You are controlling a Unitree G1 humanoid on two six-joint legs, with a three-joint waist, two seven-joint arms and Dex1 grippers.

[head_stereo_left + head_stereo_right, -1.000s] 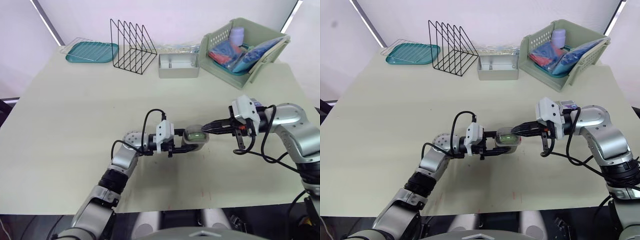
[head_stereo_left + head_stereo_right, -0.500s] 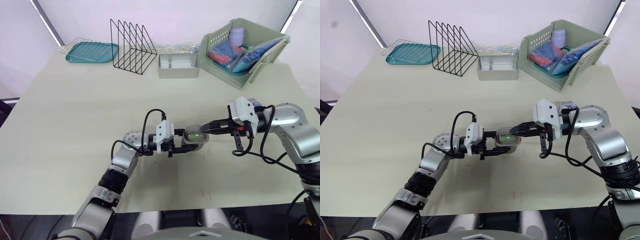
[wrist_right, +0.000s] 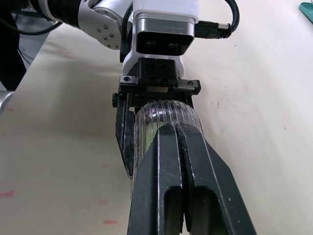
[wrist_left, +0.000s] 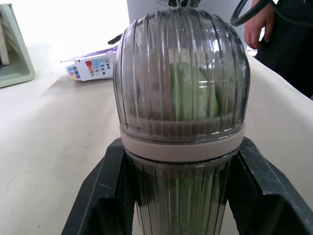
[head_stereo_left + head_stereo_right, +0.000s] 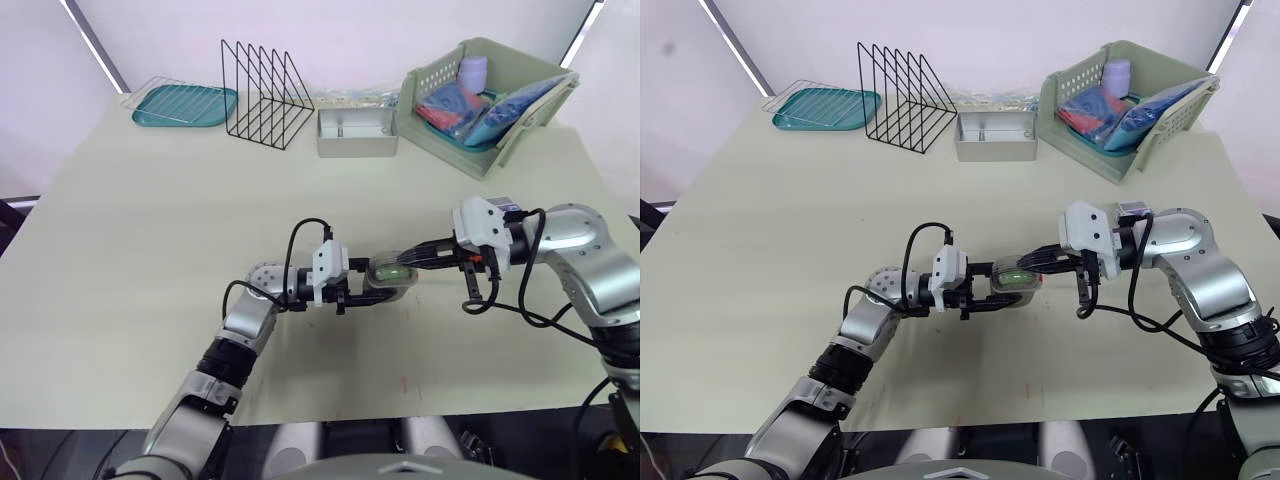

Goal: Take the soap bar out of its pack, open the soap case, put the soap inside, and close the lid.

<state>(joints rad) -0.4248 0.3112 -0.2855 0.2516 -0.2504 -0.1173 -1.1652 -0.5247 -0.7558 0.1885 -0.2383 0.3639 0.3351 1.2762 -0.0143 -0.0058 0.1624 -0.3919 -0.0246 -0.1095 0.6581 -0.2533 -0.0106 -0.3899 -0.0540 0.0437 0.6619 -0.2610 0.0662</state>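
At worktop centre, soap cased, lid seemingly closed.
Soap case grasped by left hand; lid touched from 3 o'clock by clenched right hand.

Left pincer clamped (held wide), right pincer pinched closed, arms converging

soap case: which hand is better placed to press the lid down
Right, probably: the right hand, shut, lies on top of the soap case, while the left hand clamps the case's sides, steadying it.
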